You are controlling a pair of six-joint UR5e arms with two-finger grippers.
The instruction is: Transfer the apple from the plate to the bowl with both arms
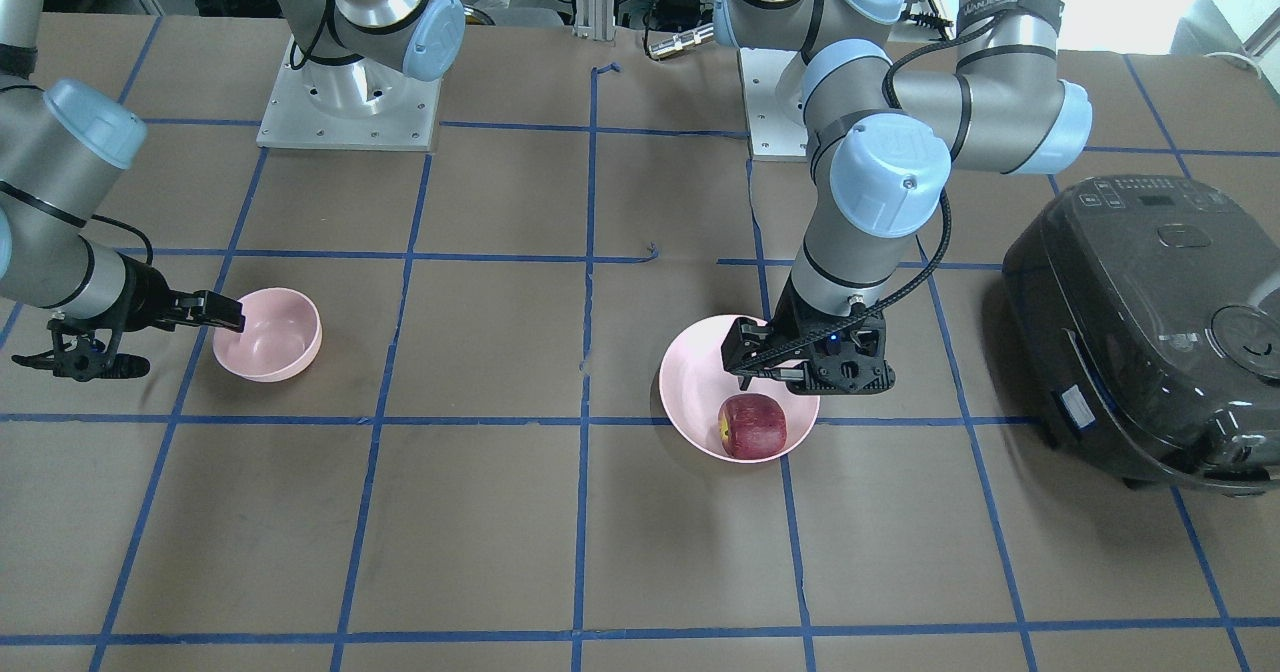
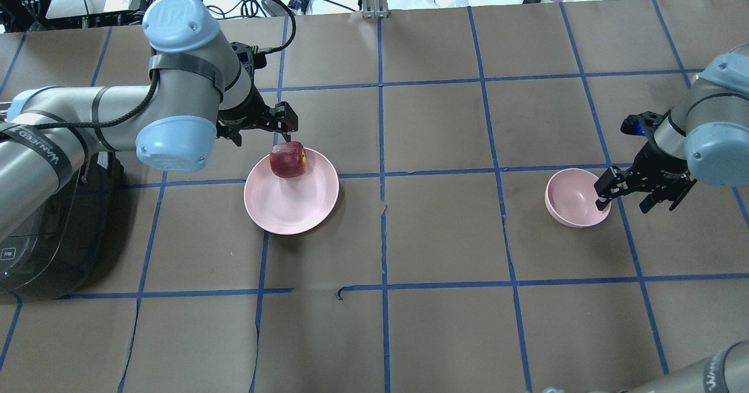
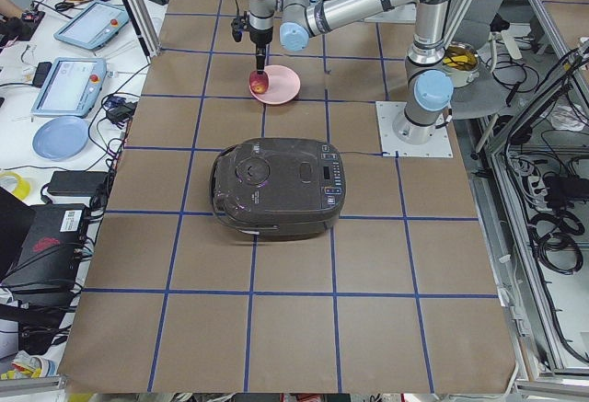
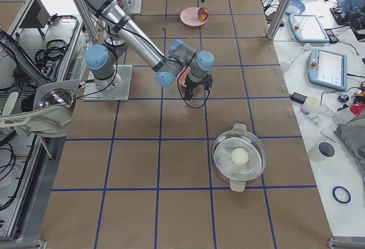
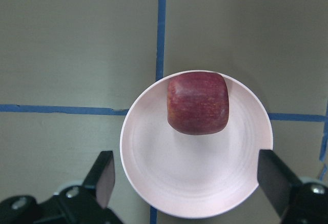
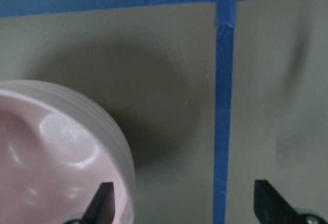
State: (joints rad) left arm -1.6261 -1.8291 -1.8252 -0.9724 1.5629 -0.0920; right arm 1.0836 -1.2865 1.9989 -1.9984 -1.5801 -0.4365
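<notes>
The dark red apple (image 1: 752, 426) (image 2: 288, 159) (image 5: 198, 102) lies near the rim of the wide pale pink plate (image 1: 690, 392) (image 2: 292, 206) (image 5: 195, 172). My left gripper (image 1: 775, 380) (image 2: 263, 130) (image 5: 188, 183) hovers over the plate just beside the apple, open and empty, without touching it. The small deep pink bowl (image 1: 270, 337) (image 2: 576, 197) (image 6: 46, 162) stands empty on the other side of the table. My right gripper (image 1: 190, 342) (image 2: 626, 197) (image 6: 184, 203) is open at the bowl's outer side, one finger over its rim.
A large black rice cooker (image 1: 1150, 322) (image 2: 35, 235) (image 3: 276, 186) stands close beside the left arm. A steel pot with a glass lid (image 4: 239, 156) sits beyond the right arm. The brown table top carries a blue tape grid.
</notes>
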